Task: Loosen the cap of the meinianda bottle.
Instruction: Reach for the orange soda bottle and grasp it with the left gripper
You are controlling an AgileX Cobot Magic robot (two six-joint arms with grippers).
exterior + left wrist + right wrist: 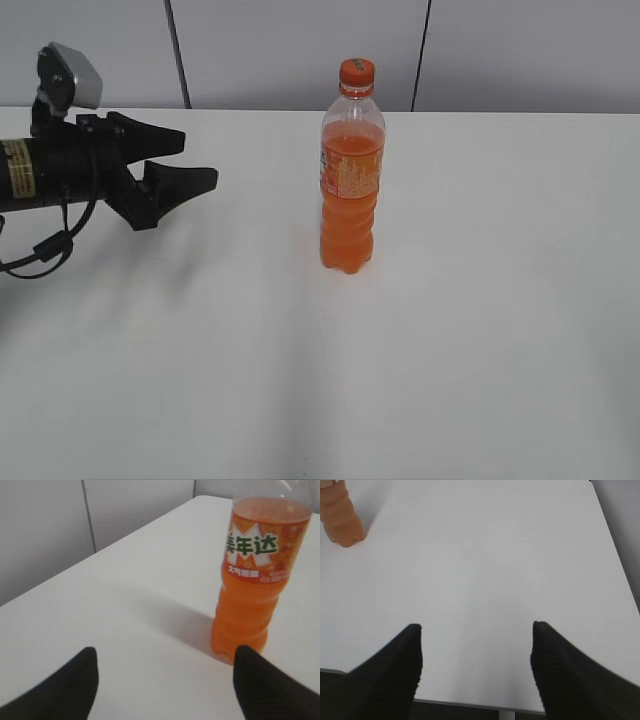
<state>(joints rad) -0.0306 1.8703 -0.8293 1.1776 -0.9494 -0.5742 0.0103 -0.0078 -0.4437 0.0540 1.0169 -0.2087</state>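
On the bare white worktop [480,330] the meinianda bottle [351,175] stands upright near the middle, so the left end effector [185,160], spread and empty, should clamp its body squarely while the right end effector [476,630], also spread, twists the cap [356,71].

Bright, even light; soft faint shadows on the table [480,330]; wrist views slightly blurred.
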